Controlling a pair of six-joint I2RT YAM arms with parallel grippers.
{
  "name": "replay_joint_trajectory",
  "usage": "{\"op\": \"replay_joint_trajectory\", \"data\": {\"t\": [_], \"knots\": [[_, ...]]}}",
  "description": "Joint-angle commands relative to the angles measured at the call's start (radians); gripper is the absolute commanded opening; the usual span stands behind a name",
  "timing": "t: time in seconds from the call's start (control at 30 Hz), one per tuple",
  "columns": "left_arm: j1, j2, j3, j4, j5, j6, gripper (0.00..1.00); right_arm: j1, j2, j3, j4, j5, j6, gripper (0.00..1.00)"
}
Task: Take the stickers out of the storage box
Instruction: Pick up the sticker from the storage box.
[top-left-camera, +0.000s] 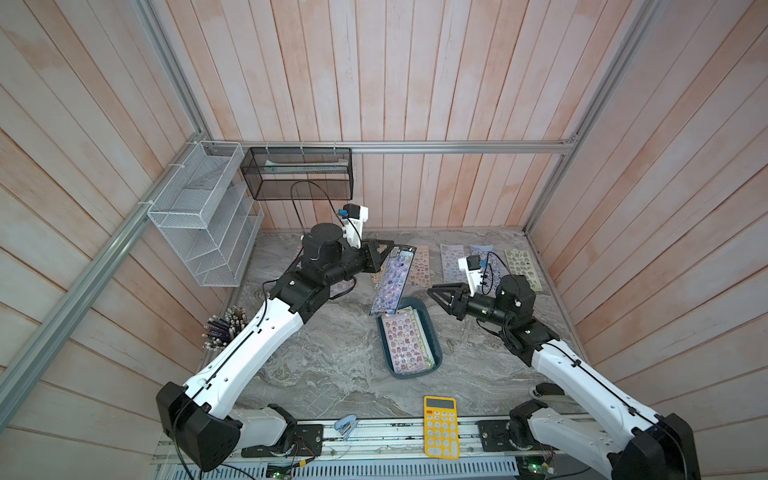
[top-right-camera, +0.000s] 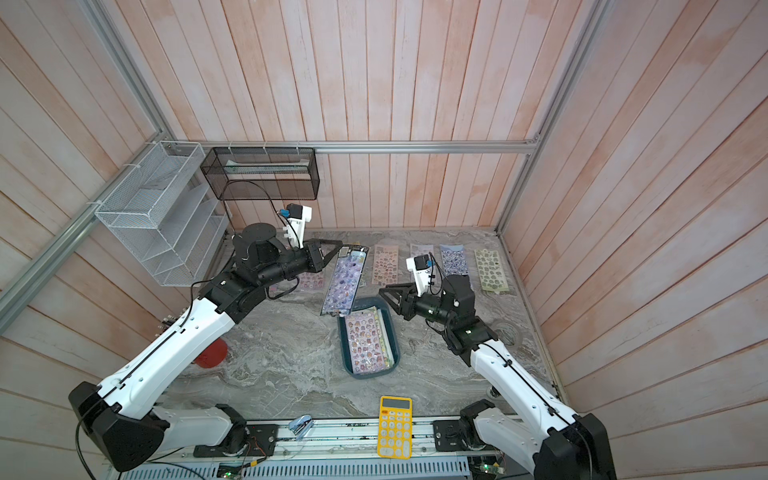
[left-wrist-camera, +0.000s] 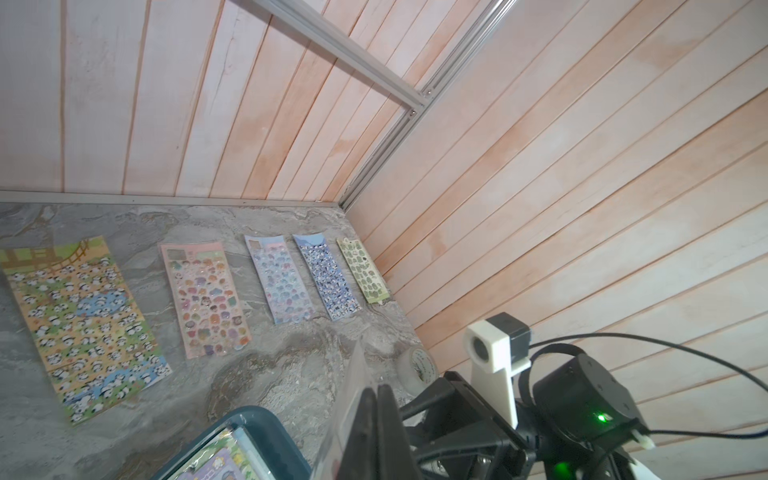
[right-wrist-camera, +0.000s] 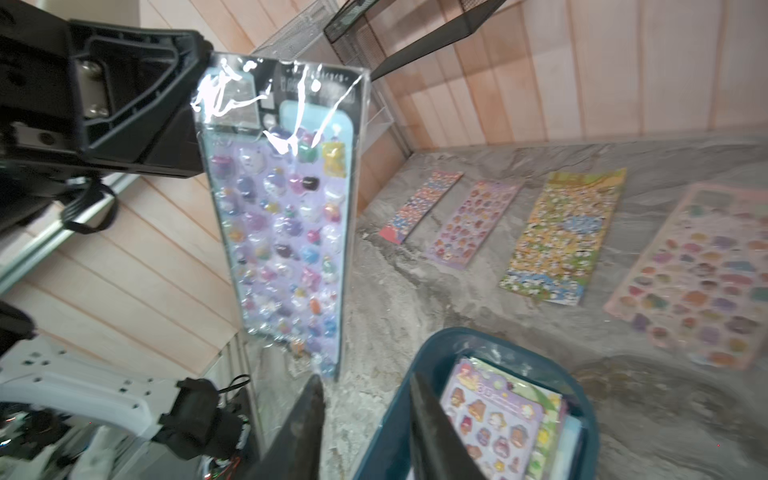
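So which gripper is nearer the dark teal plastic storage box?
Right. The right gripper hovers open just off the storage box's far end; the left gripper is farther back, shut on a lilac sticker sheet.

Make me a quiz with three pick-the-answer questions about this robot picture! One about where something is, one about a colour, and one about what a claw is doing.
1. Where is the calculator?
A) hanging on the wall
B) at the front edge of the table, between the arm bases
C) held in a gripper

2. What is the main colour of the sticker sheet that the left gripper holds?
A) lilac
B) orange
C) green

3. What is the right gripper doing?
A) shut on the calculator
B) shut on a sticker sheet
C) open, holding nothing

Answers:
1 B: both top views show it lying flat at the front edge.
2 A: the hanging sheet's backing is lilac.
3 C: its fingers stand apart with nothing between them.
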Motion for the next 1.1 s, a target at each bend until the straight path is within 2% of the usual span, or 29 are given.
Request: {"op": "replay_joint_trajectory", "data": {"t": [0.0,0.07,0.13,0.27,0.5,0.57,0.6,0.7,0.8,0.87,0.9,0.97,1.0,1.03,1.07], "knots": [[0.005,-0.013,-0.014,0.06,0.09,-0.015,0.0,-0.001,0.027,-0.006,0.155,-0.15,0.077,0.51],[0.008,-0.014,-0.009,0.071,0.103,-0.029,0.0,0.005,0.042,-0.005,0.175,-0.16,0.097,0.58],[0.01,-0.015,-0.011,0.085,0.119,-0.041,0.0,0.031,0.066,0.027,0.147,-0.146,0.07,0.61],[0.01,-0.012,-0.015,0.107,0.138,-0.062,0.0,0.085,0.119,0.076,0.118,-0.108,0.032,0.62],[0.009,-0.013,-0.025,0.128,0.152,-0.086,0.0,0.105,0.188,0.101,0.279,-0.111,0.115,0.57],[0.008,-0.013,-0.026,0.131,0.154,-0.092,0.0,0.113,0.199,0.107,0.33,-0.12,0.145,0.51],[0.01,-0.012,-0.027,0.131,0.154,-0.093,0.0,0.116,0.205,0.111,0.344,-0.123,0.153,0.45],[0.009,-0.012,-0.034,0.136,0.148,-0.091,0.0,0.121,0.212,0.111,0.381,-0.135,0.173,0.2],[0.011,-0.015,-0.041,0.14,0.146,-0.092,0.0,0.122,0.204,0.098,0.391,-0.134,0.184,0.0],[0.012,-0.021,-0.046,0.137,0.14,-0.085,0.0,0.122,0.195,0.096,0.371,-0.133,0.174,0.0],[0.016,-0.027,-0.051,0.135,0.135,-0.081,0.05,0.122,0.188,0.096,0.349,-0.129,0.16,0.0],[0.022,-0.044,-0.068,0.132,0.133,-0.075,0.43,0.122,0.173,0.11,0.277,-0.109,0.117,0.0],[0.026,-0.056,-0.082,0.129,0.127,-0.07,0.66,0.122,0.165,0.122,0.234,-0.102,0.091,0.0],[0.029,-0.071,-0.097,0.122,0.121,-0.059,0.79,0.122,0.16,0.14,0.193,-0.099,0.066,0.0],[0.031,-0.084,-0.108,0.11,0.111,-0.046,0.83,0.122,0.158,0.158,0.143,-0.102,0.044,0.0]]}}
